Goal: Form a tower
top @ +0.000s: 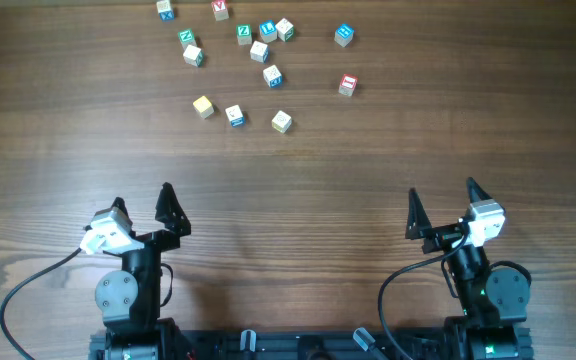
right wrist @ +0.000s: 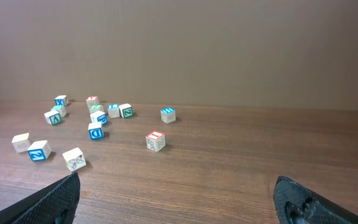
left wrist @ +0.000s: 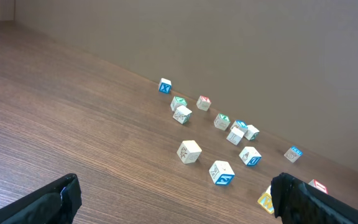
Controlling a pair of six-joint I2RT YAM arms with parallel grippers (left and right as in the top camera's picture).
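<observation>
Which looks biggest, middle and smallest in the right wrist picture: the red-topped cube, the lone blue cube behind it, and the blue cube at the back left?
1. red-topped cube
2. lone blue cube
3. back-left blue cube
Nearer cubes look bigger here, so their real sizes may well match.

Two black arms fill the lower corners of the overhead frame. The black jointed left arm (top: 133, 285), lower left, has a round grey joint disc (top: 118, 293), a white wrist camera block (top: 108, 232) and a thin black cable (top: 28, 285) curving toward the left edge. The left gripper (top: 143, 200) has matte black, pointed, triangular fingers (top: 171, 210). The black jointed right arm (top: 488, 290), lower right, has a white-and-grey wrist camera block (top: 485, 220) and a looping black cable (top: 393, 290). The right gripper (top: 442, 192) has the same black pointed fingers (top: 415, 212).
</observation>
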